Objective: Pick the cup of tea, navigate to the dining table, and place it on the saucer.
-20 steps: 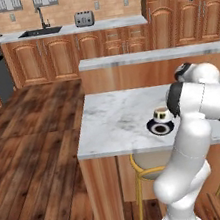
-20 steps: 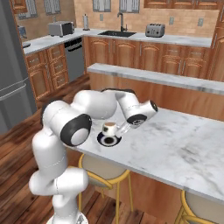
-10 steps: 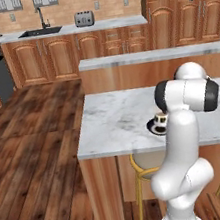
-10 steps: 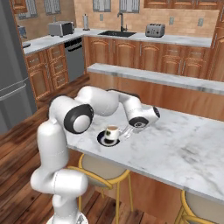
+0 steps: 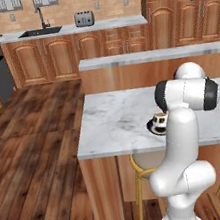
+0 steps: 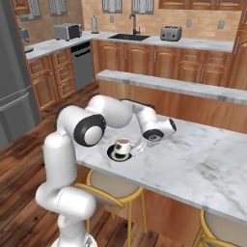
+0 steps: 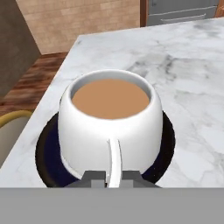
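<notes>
The cup of tea (image 7: 109, 127), white with brown liquid, is held upright just above the black saucer (image 7: 48, 148) near the front edge of the dining table (image 7: 192, 87). My gripper (image 7: 108, 177) is shut on the cup's thin handle, which runs down between the fingertips. From the right base view the cup of tea (image 6: 122, 145) hovers just above the saucer (image 6: 111, 155), with the gripper (image 6: 137, 146) at its right side, low over the dining table (image 6: 202, 164). In the left base view the cup of tea (image 5: 160, 120) and saucer (image 5: 152, 128) peek out left of my arm.
The table's raised back ledge (image 5: 148, 55) runs behind the marble slab. Yellow-framed stools (image 6: 113, 185) (image 6: 222, 231) stand under the front edge. Kitchen counters with a sink and a toaster (image 5: 84, 19) line the far wall across the wooden floor.
The arm's elbow and upper links have swung sideways over the table. The cup has come down to just above the saucer with the gripper still shut on its handle.
</notes>
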You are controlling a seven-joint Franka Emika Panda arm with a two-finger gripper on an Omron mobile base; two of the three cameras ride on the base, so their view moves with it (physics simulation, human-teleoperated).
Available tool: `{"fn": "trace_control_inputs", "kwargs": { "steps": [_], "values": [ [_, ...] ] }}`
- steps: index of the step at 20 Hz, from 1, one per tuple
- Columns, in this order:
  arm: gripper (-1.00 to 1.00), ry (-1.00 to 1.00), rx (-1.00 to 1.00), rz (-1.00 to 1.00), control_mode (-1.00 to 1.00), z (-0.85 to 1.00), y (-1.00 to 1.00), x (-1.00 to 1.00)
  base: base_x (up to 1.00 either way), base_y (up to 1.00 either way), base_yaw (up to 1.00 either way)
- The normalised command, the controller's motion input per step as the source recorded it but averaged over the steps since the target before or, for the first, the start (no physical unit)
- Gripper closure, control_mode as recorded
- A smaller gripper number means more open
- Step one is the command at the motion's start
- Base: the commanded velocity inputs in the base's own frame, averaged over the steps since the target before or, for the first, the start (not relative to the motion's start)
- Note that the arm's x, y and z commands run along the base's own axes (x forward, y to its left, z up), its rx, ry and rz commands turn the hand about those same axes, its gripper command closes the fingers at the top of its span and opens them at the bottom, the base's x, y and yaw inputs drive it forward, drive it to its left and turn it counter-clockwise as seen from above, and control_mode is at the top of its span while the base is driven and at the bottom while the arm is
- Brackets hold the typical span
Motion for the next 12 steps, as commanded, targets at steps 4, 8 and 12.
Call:
{"fn": "trace_control_inputs", "kwargs": {
  "steps": [4, 8, 12],
  "values": [
    [1.0, 0.0, -0.01, 0.0, -1.0, -0.01, 0.27, 0.0, 0.0, 0.0, 0.0],
    [1.0, -0.01, 0.0, 0.0, -1.0, -0.12, 0.12, 0.0, 0.0, 0.0, 0.0],
    [1.0, -0.01, 0.0, 0.0, -1.0, -0.18, 0.0, 0.0, 0.0, 0.0, 0.0]
  ]
}}
